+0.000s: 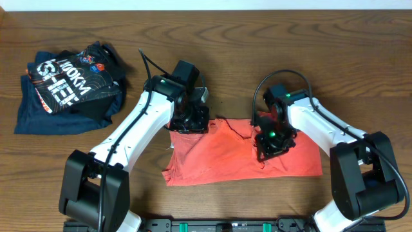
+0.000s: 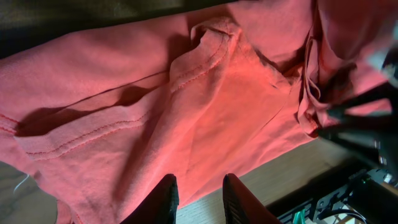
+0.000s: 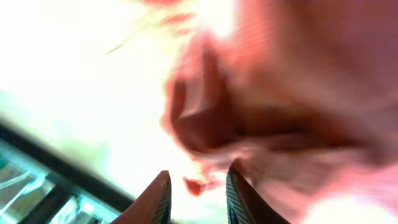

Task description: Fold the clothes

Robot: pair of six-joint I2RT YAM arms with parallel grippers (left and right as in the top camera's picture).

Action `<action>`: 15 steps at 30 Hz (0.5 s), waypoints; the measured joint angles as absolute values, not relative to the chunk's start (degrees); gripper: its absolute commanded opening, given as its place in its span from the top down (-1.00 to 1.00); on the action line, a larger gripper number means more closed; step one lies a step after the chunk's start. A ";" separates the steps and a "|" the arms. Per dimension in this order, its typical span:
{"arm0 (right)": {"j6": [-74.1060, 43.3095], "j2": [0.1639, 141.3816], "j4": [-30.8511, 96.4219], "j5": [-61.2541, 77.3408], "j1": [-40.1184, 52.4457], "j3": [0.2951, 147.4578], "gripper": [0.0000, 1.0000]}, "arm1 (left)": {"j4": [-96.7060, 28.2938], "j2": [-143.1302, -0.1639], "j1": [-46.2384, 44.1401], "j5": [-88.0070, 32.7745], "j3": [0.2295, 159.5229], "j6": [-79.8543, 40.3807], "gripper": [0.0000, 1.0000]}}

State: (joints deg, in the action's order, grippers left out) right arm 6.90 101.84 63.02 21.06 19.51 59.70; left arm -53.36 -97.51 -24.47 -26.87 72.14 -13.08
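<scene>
At bench (image 1: 270, 38) centre, note coral shirt (image 1: 219, 161) running 9-to-3 o'clock; find left tool (image 1: 188, 122) released at its 11 o'clock corner, right tool (image 1: 271, 145) toward 2 o'clock, cannot tell grip.

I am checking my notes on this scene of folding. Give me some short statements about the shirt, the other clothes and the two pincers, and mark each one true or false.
1. The left pincer and the right pincer are both over the coral-red shirt. True.
2. The dark garments with white lettering lie on top of the coral-red shirt. False: they lie in a heap apart from it, at the far left of the table.
3. The fingers of the left pincer stand apart. True.
4. The coral-red shirt is folded into a neat small square. False: it lies spread wide and wrinkled.
</scene>
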 measured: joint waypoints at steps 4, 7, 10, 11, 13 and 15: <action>9.45 101.84 66.65 23.68 19.51 59.66 0.65 | -53.30 -97.51 -24.47 -26.87 72.14 -13.08 0.46; 10.46 101.84 67.61 24.40 19.51 59.61 0.87 | -53.28 -97.51 -24.47 -26.87 72.14 -13.08 0.46; 10.33 101.84 66.41 24.56 19.51 59.61 0.83 | -53.28 -97.51 -24.47 -26.87 72.14 -13.08 0.46; 9.93 101.78 65.89 24.29 19.51 59.66 0.83 | -53.28 -97.51 -24.47 -26.87 72.14 -13.08 0.46; 8.14 101.19 64.77 22.11 19.49 59.96 0.81 | -53.30 -97.51 -24.47 -26.87 72.14 -13.10 0.46; 5.15 99.61 62.94 18.28 19.40 60.51 0.58 | -53.30 -97.51 -24.47 -26.87 72.14 -13.08 0.46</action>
